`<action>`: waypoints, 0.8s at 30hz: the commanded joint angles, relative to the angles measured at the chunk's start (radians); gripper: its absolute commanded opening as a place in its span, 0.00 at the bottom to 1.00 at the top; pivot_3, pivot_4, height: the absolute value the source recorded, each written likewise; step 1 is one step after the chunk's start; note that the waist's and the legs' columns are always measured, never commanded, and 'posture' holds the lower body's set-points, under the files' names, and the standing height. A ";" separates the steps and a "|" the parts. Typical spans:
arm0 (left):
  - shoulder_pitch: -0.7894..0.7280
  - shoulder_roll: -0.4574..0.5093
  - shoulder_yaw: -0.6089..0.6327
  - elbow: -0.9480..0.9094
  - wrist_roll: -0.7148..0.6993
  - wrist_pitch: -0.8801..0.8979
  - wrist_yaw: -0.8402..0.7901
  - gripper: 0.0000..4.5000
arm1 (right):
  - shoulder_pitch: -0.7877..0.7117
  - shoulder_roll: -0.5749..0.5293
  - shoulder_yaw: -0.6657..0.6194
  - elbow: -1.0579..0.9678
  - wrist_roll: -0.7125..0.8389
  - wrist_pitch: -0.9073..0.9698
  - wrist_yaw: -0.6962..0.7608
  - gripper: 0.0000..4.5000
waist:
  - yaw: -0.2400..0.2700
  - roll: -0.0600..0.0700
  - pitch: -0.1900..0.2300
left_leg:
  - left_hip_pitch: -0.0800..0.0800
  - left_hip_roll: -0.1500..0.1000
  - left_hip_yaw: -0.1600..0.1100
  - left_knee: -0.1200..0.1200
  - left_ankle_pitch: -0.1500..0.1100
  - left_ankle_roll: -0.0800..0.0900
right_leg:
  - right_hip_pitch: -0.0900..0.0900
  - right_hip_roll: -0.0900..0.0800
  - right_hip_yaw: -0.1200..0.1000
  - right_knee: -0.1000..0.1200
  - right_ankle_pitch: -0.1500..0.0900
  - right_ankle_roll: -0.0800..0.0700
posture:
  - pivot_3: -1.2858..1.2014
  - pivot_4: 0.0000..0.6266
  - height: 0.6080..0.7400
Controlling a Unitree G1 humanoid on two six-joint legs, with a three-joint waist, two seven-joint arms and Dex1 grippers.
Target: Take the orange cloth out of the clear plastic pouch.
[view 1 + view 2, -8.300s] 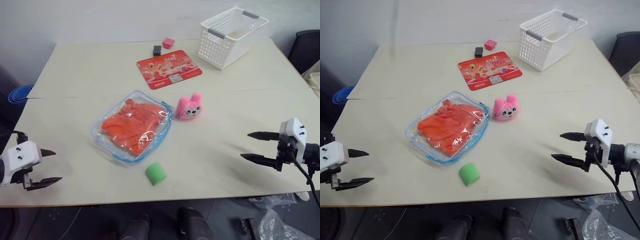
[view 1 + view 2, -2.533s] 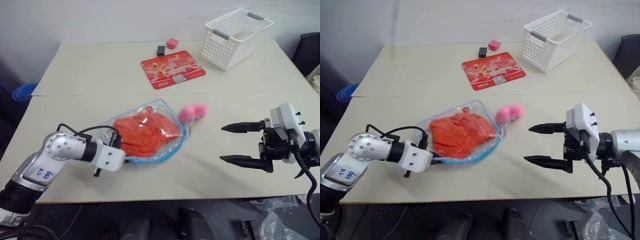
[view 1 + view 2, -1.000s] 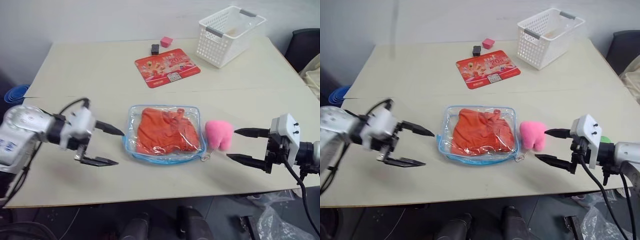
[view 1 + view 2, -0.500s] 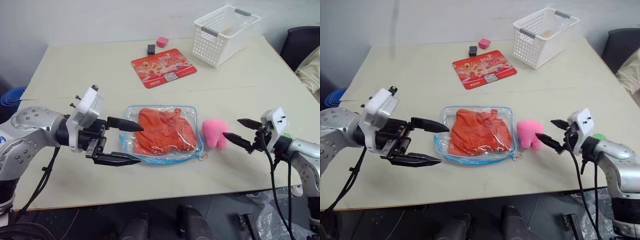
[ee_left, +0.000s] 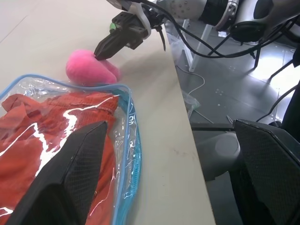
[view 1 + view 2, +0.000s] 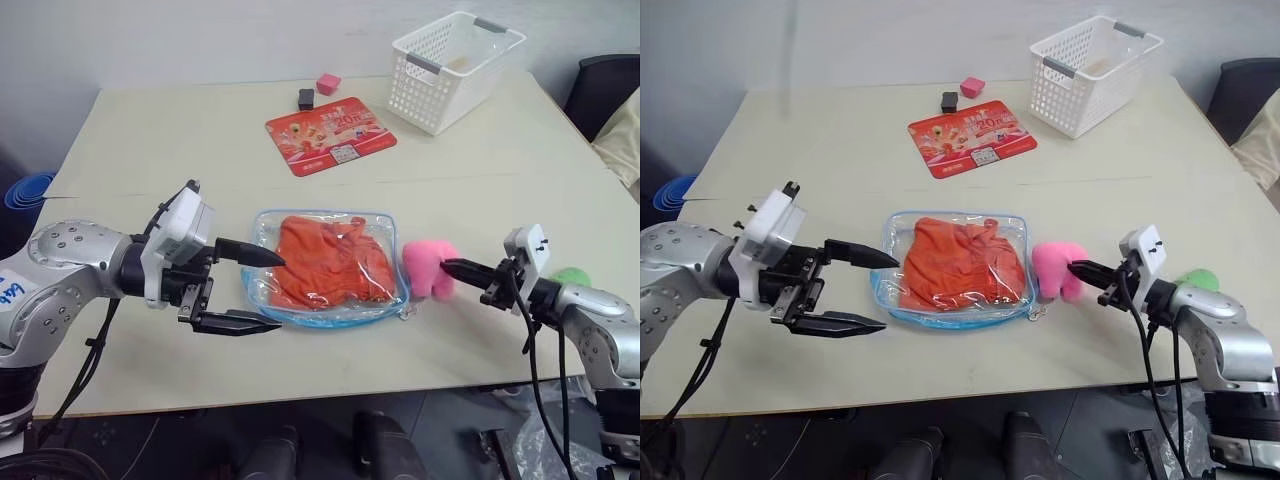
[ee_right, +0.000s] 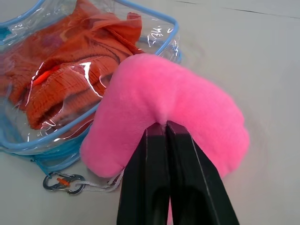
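The clear plastic pouch (image 6: pixel 385 225) with blue piping lies flat mid-table, and the orange cloth (image 6: pixel 325 262) is folded inside it. My left gripper (image 6: pixel 272 292) is open at the pouch's left edge, one fingertip over that edge and the other by the front corner. In the left wrist view the pouch (image 5: pixel 123 154) lies beside one finger (image 5: pixel 70 178). A pink plush toy (image 6: pixel 428 268) sits against the pouch's right end, with a small clip (image 7: pixel 63 182) beside it. My right gripper (image 6: pixel 447 266) is shut, its tips (image 7: pixel 161 127) pressed into the plush (image 7: pixel 187 103).
A white lattice basket (image 6: pixel 455 55) stands at the far right, with a red printed card (image 6: pixel 330 133), a black block (image 6: pixel 305 98) and a pink cube (image 6: pixel 327 83) behind the pouch. A green object (image 6: pixel 575 276) lies by my right wrist. The table's front edge is close.
My right gripper has shut and pushed forward against the plush. My left gripper has shifted right, over the pouch's left edge, and stays open.
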 commanded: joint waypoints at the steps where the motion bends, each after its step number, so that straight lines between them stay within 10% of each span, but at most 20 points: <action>1: -0.013 -0.012 0.038 -0.013 0.013 -0.019 0.003 1.00 | 0.012 -0.033 -0.064 -0.025 0.013 -0.012 0.003 0.01 | 0.001 0.000 0.000 | 0.000 0.000 0.000 0.000 0.000 0.000 | 0.000 0.000 0.000 0.000 0.000 0.000 | 0.52 0.24 1.00; 13: -0.026 -0.049 0.026 0.001 0.042 -0.024 0.010 1.00 | 0.058 -0.198 -0.173 -0.415 0.341 0.140 0.214 0.01 | 0.008 0.000 0.000 | 0.000 0.001 0.000 0.000 0.000 0.000 | 0.001 0.000 0.000 -0.001 0.000 0.000 | 0.52 0.24 1.00; 24: -0.086 -0.127 -0.069 0.023 0.116 -0.037 -0.012 1.00 | -0.098 -0.089 0.542 -0.293 -0.429 -0.381 0.176 0.01 | 0.010 0.000 0.000 | -0.001 0.000 0.000 0.001 0.000 0.000 | 0.000 0.000 -0.001 -0.001 0.000 0.000 | 0.52 0.24 1.00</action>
